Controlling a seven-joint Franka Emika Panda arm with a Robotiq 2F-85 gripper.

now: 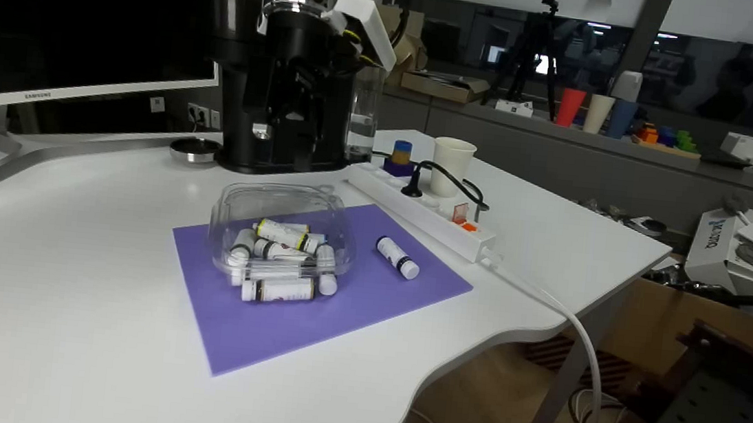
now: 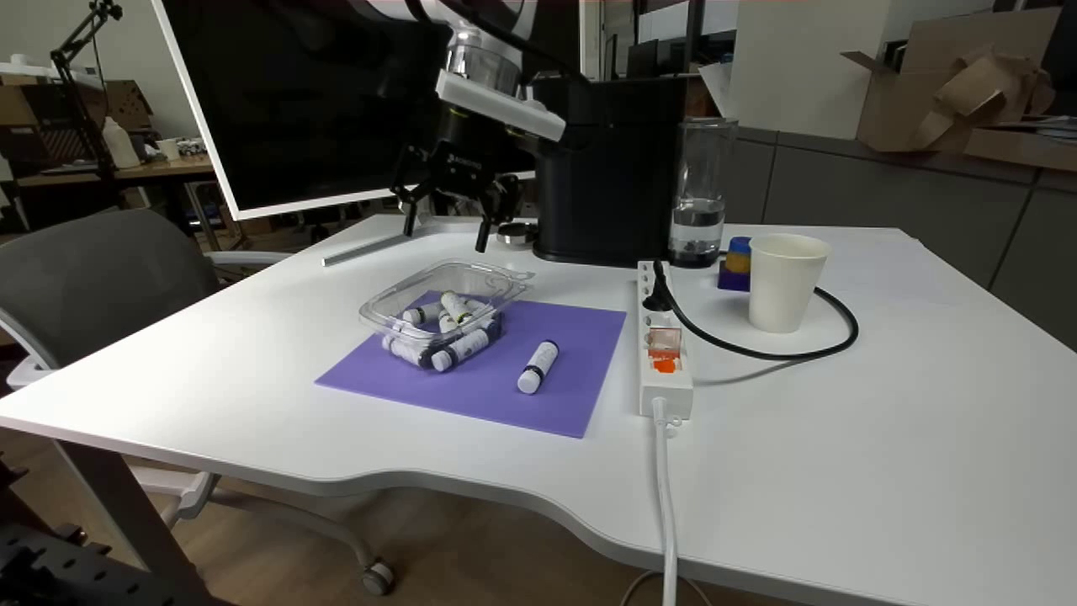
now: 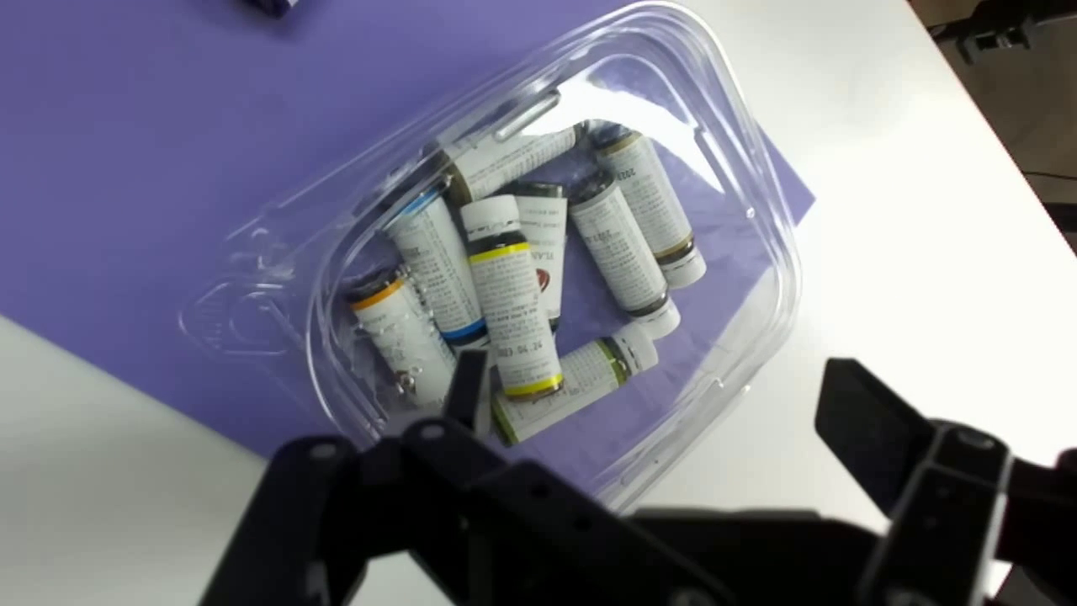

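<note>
Hovering, seemingly above the box [image 3: 728, 299] from here, the empty, wide-spread gripper [image 2: 445, 242] looks pre-grab; reaching bottles [image 3: 515, 316] calls for lowering.

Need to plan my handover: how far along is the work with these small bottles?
Already done, it seems: several small bottles lie inside the clear container. In hand: nothing; the gripper hangs raised with its jaws apart, holding nothing. Apparently left: the lone bottle lying outside the container on the purple mat.
</note>
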